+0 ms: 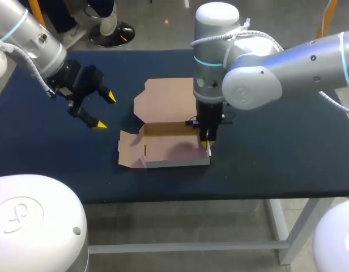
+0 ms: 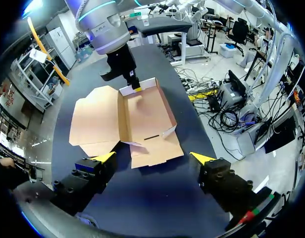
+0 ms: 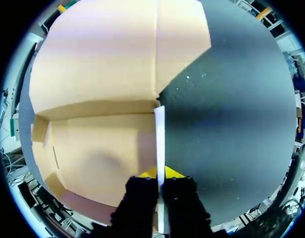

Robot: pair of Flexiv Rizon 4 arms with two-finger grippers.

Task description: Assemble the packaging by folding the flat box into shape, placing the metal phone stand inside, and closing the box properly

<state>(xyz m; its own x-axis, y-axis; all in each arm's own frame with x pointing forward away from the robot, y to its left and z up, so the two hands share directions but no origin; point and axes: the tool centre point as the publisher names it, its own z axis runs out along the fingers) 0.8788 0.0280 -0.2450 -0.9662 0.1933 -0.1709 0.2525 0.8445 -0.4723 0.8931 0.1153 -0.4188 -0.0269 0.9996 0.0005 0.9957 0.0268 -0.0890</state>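
Table (image 1: 276, 158): dark blue, cloth-topped; the box sits near its middle.
Box (image 1: 169, 144): brown cardboard, a half-folded tray, lid flap flat behind it, one end flap splayed on the cloth.
Right gripper (image 1: 207, 145): upright at the tray's right wall; the head view hides the contact, but its own wrist view shows both yellow fingertips (image 3: 175, 173) pinching that white-edged wall.
Left gripper (image 1: 105, 111): apart from the box's left end, fingers spread wide, holding nothing; its wrist view shows the tray ahead.

arms (image 1: 33, 39) silver, blue rings | left pincer (image 1: 105, 110), right pincer (image 1: 207, 145): black, yellow tips
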